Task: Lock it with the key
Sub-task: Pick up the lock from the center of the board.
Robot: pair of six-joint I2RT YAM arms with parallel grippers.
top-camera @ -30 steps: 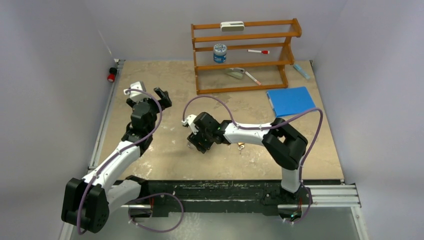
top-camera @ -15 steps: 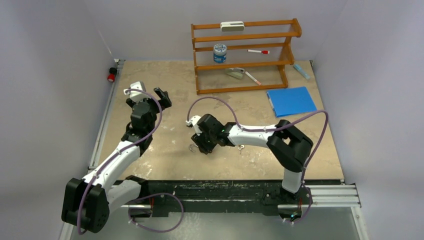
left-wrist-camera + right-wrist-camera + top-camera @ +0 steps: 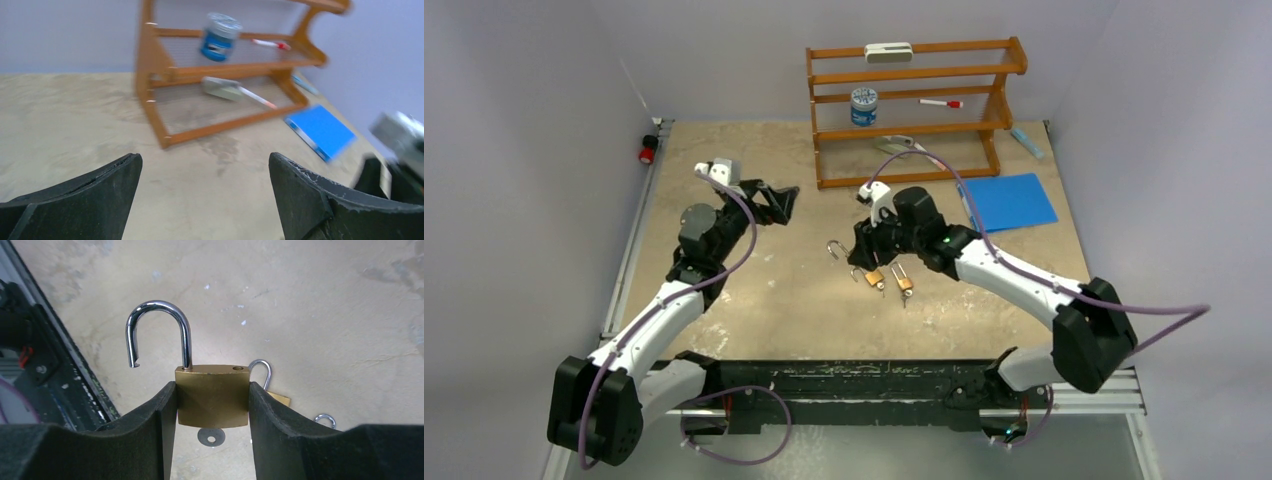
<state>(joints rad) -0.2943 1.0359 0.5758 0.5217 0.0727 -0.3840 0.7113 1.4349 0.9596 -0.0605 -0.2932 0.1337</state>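
My right gripper (image 3: 212, 387) is shut on a brass padlock (image 3: 212, 401), its pads on the body's two sides. The steel shackle (image 3: 159, 330) stands swung open above the body. A key's round head (image 3: 212, 436) hangs under the lock. In the top view the right gripper (image 3: 861, 246) holds that padlock's body above the table's middle. Two more small brass padlocks (image 3: 871, 277) (image 3: 904, 283) lie just below it. My left gripper (image 3: 779, 200) is open and holds nothing, raised to the left of the padlock; its fingers (image 3: 95, 195) frame bare table.
A wooden rack (image 3: 914, 110) stands at the back with a blue jar (image 3: 863, 106), a red marker (image 3: 941, 103) and a white item on top. A blue folder (image 3: 1006, 201) lies to its right. A red-black object (image 3: 647, 150) sits at the left edge.
The right jaws closed on the padlock, then the right arm swung up and to the back right with it. The left gripper turned and reached to the right.
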